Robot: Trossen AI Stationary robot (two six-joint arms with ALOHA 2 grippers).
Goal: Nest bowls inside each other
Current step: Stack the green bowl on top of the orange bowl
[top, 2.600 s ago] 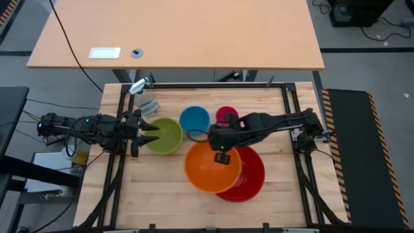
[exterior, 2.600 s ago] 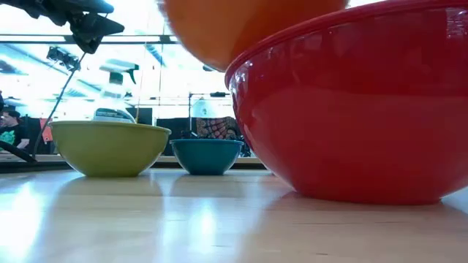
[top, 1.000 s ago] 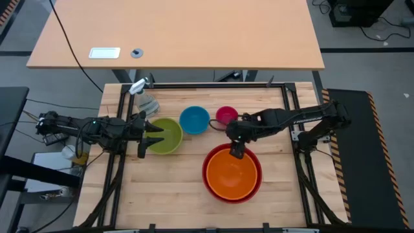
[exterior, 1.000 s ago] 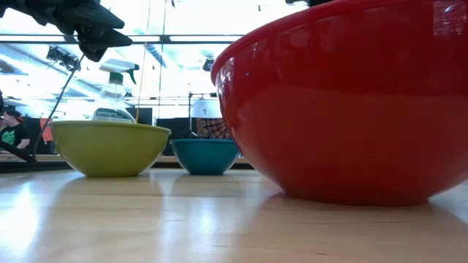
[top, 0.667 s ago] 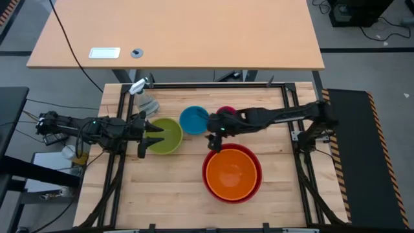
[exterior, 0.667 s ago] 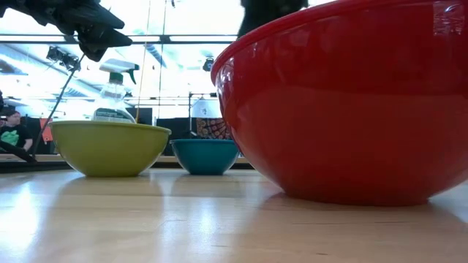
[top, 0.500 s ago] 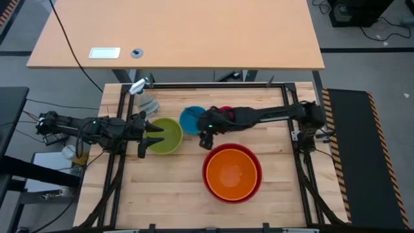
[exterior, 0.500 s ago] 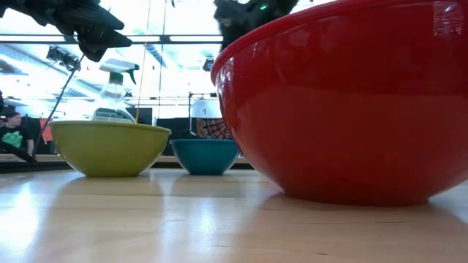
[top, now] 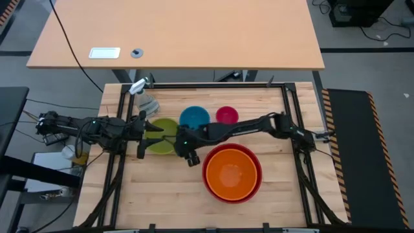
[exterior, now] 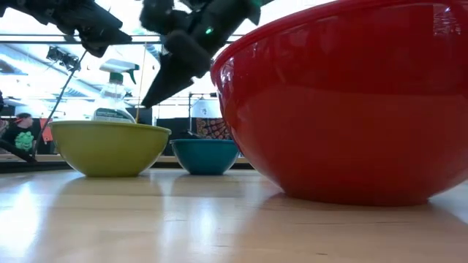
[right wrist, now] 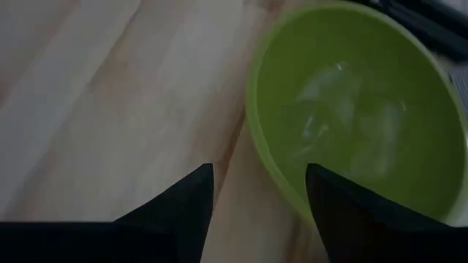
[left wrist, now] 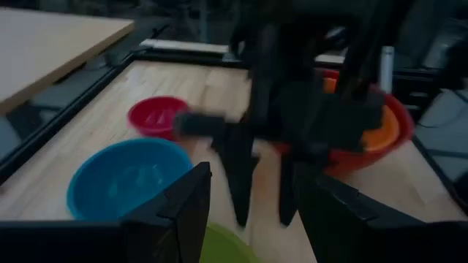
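Note:
The orange bowl (top: 231, 172) sits nested in the big red bowl (top: 208, 181) at the near middle of the table. The lime green bowl (top: 167, 137), the blue bowl (top: 195, 118) and the small pink bowl (top: 226, 115) each stand on their own bases in a row farther back. My right gripper (top: 180, 144) is open and slants down just above the green bowl's right rim (right wrist: 272, 183), which lies between its fingers without touching them. My left gripper (top: 154, 136) hovers open over that bowl's left side.
A clear spray bottle (top: 145, 98) stands at the far left corner, behind the green bowl. The right arm (top: 259, 124) stretches across the table in front of the blue and pink bowls. Bare wood lies along the near left part (top: 162, 194).
My right gripper has left the orange bowl, which is now nested in the red one. It has swept toward the table's left edge, past the blue bowl, sinking and rolling about its own line, and now hangs at the green bowl's right rim.

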